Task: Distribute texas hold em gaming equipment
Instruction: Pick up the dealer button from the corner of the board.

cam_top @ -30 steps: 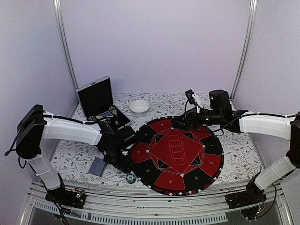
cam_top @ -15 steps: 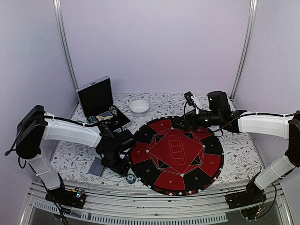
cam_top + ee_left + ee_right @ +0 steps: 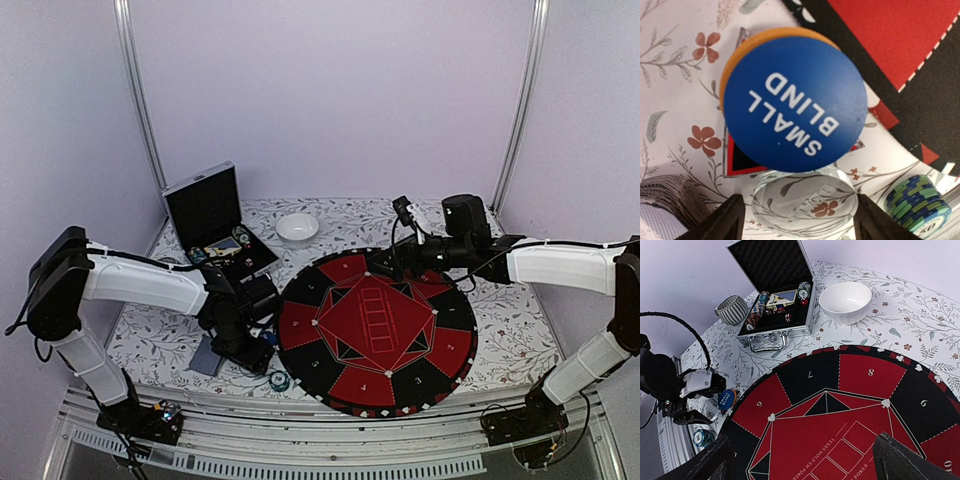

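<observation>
Floral tablecloth (image 3: 520,330), lilac walls (image 3: 330,100) closing in. Blue button disc (image 3: 795,102) is sitting on the orange disc (image 3: 740,50) beside the mat (image 3: 400,370) rim. Left gripper (image 3: 797,210) is hovering there, spread, gripping nothing. Right gripper (image 3: 801,440) is gaping over the mat.

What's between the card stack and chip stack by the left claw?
A clear round button, between the fingers of the left claw; left wrist view.

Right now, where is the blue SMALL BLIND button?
Left wrist view: the blue SMALL BLIND button sits stacked on the orange disc, on the tablecloth just off the felt mat's left edge, beside a clear puck.
</observation>
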Controlling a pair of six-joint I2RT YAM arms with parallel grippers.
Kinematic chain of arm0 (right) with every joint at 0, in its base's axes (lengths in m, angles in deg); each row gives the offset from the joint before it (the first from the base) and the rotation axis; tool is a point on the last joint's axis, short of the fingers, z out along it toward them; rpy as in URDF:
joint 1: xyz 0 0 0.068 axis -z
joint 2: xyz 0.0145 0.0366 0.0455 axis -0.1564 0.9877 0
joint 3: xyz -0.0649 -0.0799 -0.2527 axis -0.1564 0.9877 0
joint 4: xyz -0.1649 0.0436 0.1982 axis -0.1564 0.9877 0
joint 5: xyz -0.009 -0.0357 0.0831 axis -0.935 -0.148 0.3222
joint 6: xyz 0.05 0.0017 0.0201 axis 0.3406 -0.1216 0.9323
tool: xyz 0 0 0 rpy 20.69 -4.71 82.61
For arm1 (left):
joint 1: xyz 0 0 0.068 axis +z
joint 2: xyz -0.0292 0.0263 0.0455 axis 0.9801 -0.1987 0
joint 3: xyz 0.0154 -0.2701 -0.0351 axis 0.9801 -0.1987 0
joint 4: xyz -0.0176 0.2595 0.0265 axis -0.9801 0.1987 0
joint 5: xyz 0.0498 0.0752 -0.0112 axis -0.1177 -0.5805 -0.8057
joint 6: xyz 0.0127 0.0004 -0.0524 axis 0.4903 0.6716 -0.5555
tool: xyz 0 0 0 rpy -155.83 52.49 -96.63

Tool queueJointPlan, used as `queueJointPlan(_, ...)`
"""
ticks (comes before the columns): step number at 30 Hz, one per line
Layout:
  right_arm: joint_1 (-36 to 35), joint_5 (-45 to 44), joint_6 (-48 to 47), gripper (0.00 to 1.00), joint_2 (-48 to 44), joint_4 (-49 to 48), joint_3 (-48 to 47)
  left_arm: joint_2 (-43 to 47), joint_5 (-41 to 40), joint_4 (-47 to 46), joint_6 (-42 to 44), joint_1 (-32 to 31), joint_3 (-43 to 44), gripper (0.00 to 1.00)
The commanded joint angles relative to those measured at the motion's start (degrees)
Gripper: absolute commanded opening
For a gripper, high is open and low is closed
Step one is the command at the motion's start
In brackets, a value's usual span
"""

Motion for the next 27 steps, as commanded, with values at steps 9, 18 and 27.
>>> queueJointPlan(9, -0.32, 0.48, -0.19, 0.99, 0.24, 0.11, -1.76, -0.2, 2.59, -1.93, 0.32, 0.87, -2.19, 0.54)
queueJointPlan(18, -0.32, 0.84, 0.97, 0.99, 0.14, 0.47, -2.58, 2.89, -1.43, 5.55, 0.33, 0.78, 3.44, 0.46)
queueJointPlan(27, -0.32, 4.33, 11.07, 0.95, 0.83, 2.97, -8.21, 11.16, -4.76, 7.71, 8.13, -0.86, 13.06, 0.45)
